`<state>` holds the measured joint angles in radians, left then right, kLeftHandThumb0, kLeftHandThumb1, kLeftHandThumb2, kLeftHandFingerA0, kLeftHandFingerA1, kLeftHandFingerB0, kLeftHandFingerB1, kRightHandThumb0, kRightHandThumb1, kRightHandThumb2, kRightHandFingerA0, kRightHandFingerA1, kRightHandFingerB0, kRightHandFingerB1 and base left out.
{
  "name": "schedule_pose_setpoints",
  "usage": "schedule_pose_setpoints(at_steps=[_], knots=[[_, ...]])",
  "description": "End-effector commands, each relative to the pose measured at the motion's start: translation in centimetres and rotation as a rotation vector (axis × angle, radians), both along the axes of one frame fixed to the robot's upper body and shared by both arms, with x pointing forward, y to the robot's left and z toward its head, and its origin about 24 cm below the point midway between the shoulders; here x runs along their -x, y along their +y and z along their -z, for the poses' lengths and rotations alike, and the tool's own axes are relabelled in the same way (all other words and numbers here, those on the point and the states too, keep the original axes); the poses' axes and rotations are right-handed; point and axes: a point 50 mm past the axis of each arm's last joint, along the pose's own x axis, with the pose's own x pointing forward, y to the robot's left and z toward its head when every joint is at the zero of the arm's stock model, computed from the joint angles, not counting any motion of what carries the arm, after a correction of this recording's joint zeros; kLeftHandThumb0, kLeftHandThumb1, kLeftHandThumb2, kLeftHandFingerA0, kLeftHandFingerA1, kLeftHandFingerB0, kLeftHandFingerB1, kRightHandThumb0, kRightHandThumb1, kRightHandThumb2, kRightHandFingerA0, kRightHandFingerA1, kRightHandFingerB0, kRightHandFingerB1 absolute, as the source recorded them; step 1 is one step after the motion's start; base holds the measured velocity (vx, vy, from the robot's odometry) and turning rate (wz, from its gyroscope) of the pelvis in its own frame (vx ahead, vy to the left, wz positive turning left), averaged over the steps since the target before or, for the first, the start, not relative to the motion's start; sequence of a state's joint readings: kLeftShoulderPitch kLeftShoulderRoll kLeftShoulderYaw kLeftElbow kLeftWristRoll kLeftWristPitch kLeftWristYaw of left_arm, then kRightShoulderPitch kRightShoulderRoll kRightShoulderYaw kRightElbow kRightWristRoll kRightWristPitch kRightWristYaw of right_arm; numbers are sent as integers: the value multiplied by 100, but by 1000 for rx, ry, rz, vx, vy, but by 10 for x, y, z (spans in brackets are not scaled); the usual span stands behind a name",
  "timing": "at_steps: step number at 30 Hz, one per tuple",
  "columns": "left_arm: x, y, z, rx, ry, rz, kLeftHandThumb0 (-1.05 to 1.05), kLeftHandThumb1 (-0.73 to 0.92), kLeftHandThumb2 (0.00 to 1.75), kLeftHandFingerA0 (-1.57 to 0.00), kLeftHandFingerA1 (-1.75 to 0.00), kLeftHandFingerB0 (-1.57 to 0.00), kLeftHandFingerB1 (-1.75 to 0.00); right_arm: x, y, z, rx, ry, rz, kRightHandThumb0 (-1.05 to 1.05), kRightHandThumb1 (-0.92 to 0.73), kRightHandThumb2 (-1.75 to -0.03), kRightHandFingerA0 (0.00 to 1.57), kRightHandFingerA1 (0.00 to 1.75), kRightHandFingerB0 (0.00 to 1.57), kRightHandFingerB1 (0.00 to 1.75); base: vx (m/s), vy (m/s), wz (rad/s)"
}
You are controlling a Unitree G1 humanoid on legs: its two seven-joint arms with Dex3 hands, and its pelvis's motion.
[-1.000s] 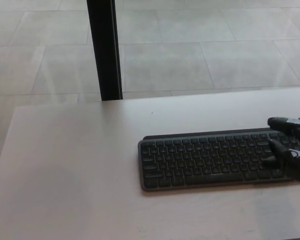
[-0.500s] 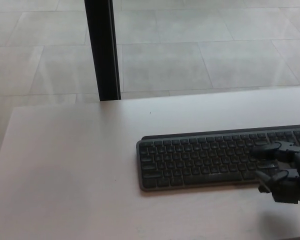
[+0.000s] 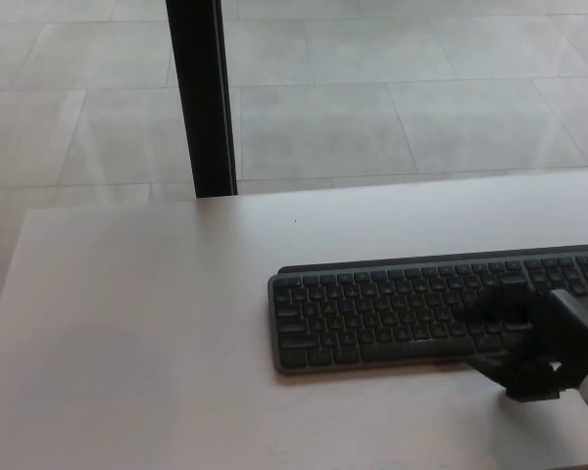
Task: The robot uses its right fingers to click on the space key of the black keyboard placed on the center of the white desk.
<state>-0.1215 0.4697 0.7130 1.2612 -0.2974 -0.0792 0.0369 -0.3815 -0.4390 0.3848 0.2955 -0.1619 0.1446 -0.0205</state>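
right hand (image 3: 541, 345) moved left along keyboard's (image 3: 392, 311) near edge since earlier frame; fingers (image 3: 490, 308) spread, blurred, hiding keys beneath; contact unclear. keyboard's right end cut off; bench (image 3: 147, 333) underneath.

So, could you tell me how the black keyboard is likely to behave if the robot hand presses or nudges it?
The black keyboard looks like a thin, rigid slab lying flat on the white desk, so it probably won't tip or roll. The desk looks smooth, so a sideways nudge from the right robot hand might slide it. Pressing straight down should keep it in place.
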Motion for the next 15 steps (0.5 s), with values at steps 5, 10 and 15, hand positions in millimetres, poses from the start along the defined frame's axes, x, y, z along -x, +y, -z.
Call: schedule_pose_setpoints(at_steps=[5,10,15], knots=[[4,5,-4,-12,-22,-36,-46,58,57,-82,-82,-70,-64,-1,21,-6,529,-228,-274,-46,-62,-59,95,116,65,43,0,0,0],[3,3,-2,-19,-2,-18,-46,60,58,-77,-81,-69,-63,1,27,-2,621,-228,-320,-47,-65,-60,93,106,64,44,0,0,0],[4,5,-3,-22,4,-7,-48,59,58,-78,-79,-69,-61,-2,32,0,709,-223,-345,-48,-63,-61,86,133,64,44,0,0,0]])
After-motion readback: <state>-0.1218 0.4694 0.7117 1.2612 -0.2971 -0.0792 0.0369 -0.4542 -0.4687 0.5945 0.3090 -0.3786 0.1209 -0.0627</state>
